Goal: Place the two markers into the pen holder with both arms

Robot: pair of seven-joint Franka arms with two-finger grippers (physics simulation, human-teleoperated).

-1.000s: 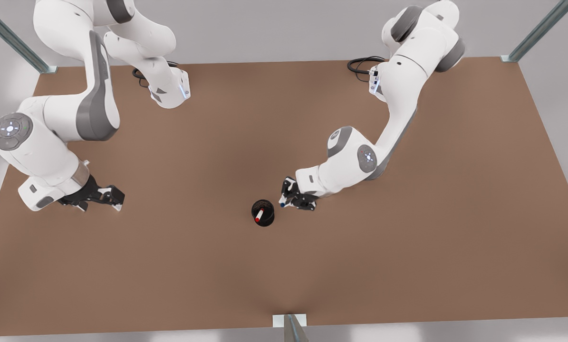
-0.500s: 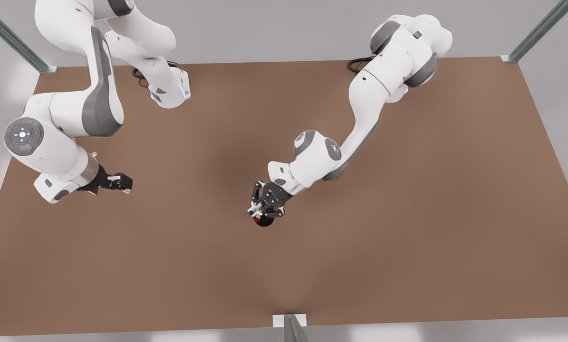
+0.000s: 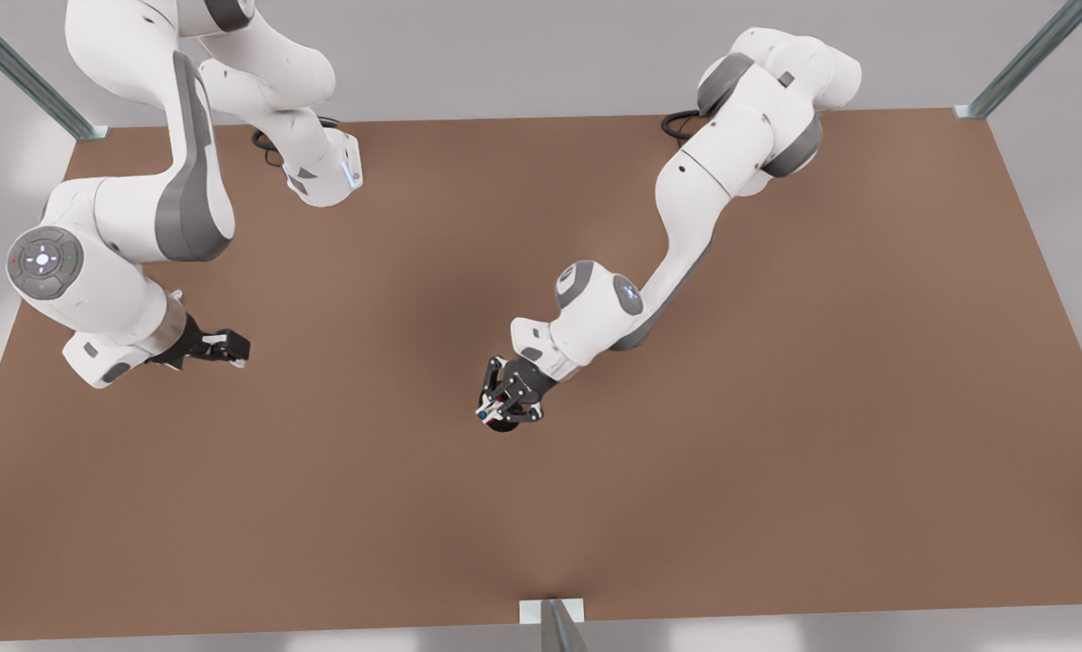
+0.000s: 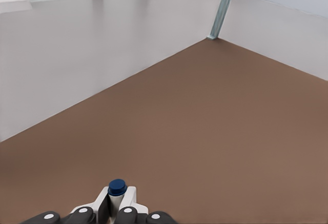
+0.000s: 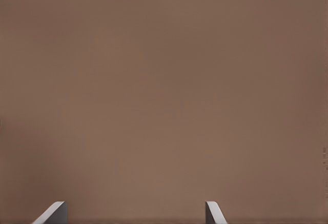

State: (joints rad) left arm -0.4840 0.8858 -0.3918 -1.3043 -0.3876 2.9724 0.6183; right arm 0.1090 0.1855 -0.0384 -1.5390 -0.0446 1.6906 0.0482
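Left claw (image 3: 497, 409) around blue-capped marker (image 4: 117, 187) above pen holder (image 3: 504, 426)

Front view: high above the near edge, looking steeply down on the whole desk (image 3: 776, 471) and both arms.
Left wrist view: low behind the left tool (image 4: 117, 208), facing across the desk toward a far corner.
Right wrist view: close above bare desk, between the right tool's fingertips (image 5: 54, 212).
Shared: brown desk surface.

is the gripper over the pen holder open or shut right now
Shut. The left gripper has its fingers closed on the blue-capped marker, directly above the pen holder. The right gripper waits open off to the side.
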